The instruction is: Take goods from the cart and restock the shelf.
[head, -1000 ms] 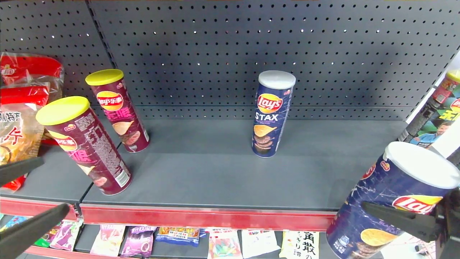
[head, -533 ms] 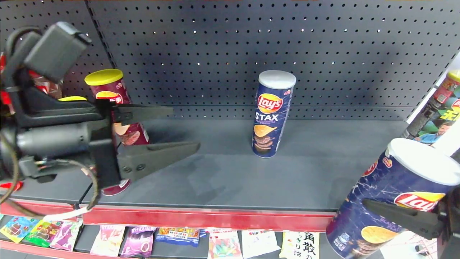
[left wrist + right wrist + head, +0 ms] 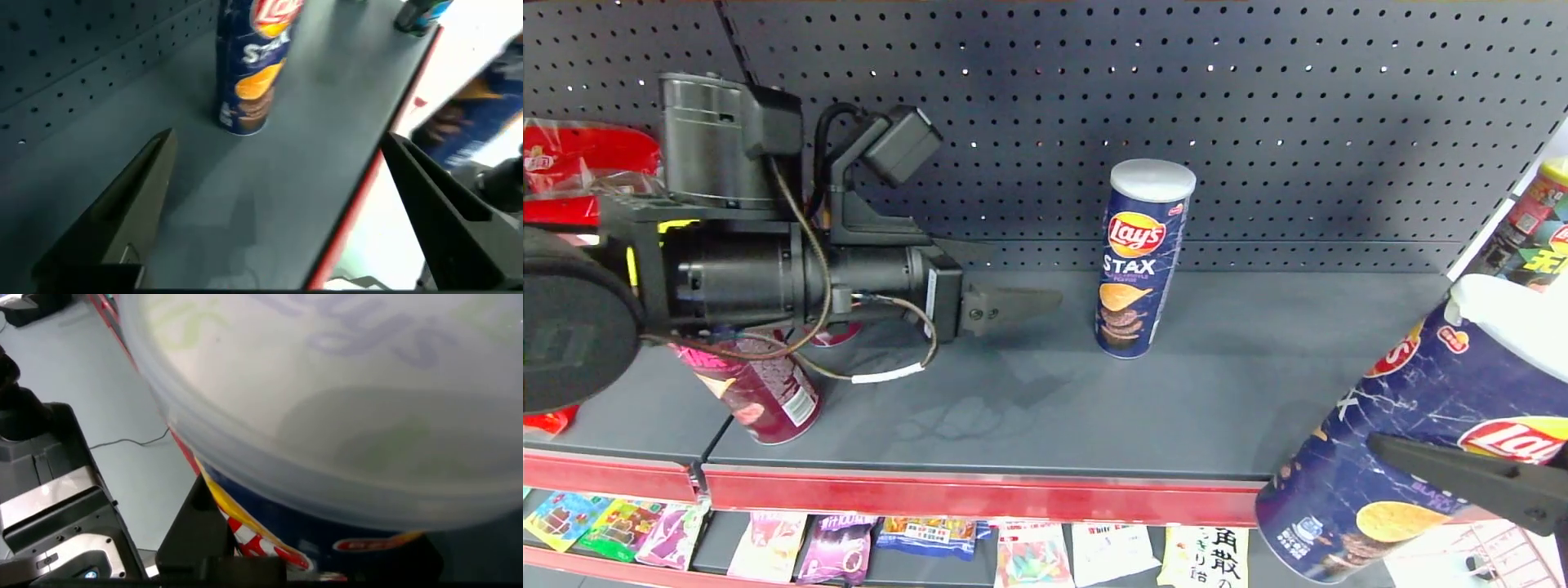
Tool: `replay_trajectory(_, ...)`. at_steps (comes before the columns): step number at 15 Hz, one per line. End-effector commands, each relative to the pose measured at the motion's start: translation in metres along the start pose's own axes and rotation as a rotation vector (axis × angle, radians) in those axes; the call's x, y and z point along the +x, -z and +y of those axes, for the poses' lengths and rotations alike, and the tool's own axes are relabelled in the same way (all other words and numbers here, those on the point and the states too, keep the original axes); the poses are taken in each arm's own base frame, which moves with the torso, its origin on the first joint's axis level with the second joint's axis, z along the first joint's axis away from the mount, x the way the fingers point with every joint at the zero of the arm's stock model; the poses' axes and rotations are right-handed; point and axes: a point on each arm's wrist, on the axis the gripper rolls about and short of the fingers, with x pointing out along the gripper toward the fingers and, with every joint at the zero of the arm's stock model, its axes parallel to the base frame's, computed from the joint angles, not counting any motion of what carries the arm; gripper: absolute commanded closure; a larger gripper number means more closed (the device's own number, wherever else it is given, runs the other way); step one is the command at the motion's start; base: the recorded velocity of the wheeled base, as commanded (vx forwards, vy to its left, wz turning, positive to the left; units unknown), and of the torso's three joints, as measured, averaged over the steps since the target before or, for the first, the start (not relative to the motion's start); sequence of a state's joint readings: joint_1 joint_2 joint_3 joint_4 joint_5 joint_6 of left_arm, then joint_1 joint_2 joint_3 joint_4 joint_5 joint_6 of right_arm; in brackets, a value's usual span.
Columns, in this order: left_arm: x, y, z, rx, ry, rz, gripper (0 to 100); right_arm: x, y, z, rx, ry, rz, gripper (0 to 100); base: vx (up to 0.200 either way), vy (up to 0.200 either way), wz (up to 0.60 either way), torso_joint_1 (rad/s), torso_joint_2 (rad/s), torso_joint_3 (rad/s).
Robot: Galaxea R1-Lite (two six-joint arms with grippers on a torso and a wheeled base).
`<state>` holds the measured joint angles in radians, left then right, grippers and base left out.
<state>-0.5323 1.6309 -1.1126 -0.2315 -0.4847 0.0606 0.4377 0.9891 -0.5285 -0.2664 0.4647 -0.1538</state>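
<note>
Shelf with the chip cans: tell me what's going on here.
The robot is mid-restock. Its right pincer is shut on a blue chip can, held tilted just off the front right of the grey shelf and not yet set down. The left pincer is open and empty, out over the shelf and pointing toward an upright blue can near the back. A maroon can stands at the left, partly behind the left arm.

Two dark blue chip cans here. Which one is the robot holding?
The tilted blue can at right, clamped in the right gripper, in front of the shelf; the other blue can stands upright on it.
</note>
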Motion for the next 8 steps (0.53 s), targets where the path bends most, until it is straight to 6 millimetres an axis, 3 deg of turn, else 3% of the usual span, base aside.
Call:
replay_trajectory(1, 0.028, 0.006, 0.014, -0.009, 0.007, 0.016, 0, 0.000, 0.000, 0.001, 0.009, -0.002, -0.002, 100, 0.000, 0.000, 0.00, 0.000, 0.00, 0.000)
replay_trajectory(4, 0.050, 0.000, 0.025, 0.004, 0.044, -0.015, 0, 0.000, 0.000, 0.000, 0.014, 0.005, -0.001, 100, 0.000, 0.000, 0.00, 0.000, 0.00, 0.000)
replay_trajectory(8, 0.063, -0.009, 0.034, 0.022, 0.113, -0.047, 0, 0.000, 0.001, 0.000, 0.016, 0.011, 0.002, 100, 0.000, 0.000, 0.00, 0.000, 0.00, 0.000)
